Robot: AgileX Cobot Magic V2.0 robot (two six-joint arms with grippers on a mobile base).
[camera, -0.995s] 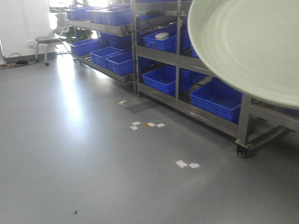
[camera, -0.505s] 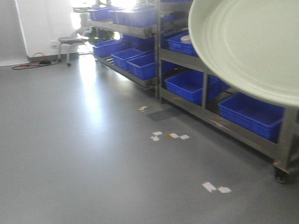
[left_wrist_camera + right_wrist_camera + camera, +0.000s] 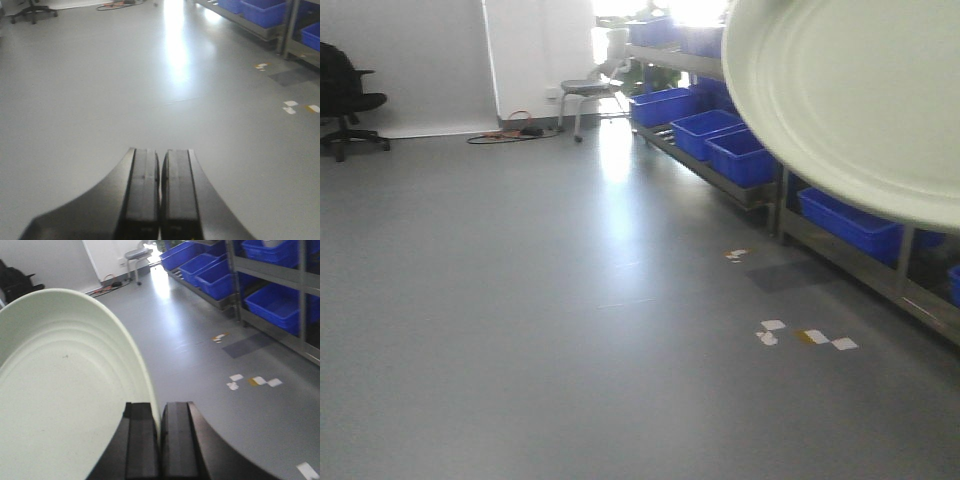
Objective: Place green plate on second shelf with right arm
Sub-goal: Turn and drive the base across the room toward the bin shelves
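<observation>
The green plate (image 3: 60, 390) hangs in the air, pinched at its low upturned rim by the right gripper (image 3: 160, 412), whose two black, flat-padded fingers close on it edge-on. The plate is round, shallow and matte, a pale sage colour with faint concentric rings on its inner face (a tiny dark speck sits near the middle). In the front view it fills the upper right corner, tilted, in front of a metal rack (image 3: 781, 205) loaded with glossy blue plastic bins (image 3: 735, 155). The left gripper (image 3: 160, 160) is closed pad against pad with nothing between, above a smooth grey floor (image 3: 100, 75) that mirrors the window light. Small white and yellowish tape squares (image 3: 817, 338) lie near the rack's foot.
</observation>
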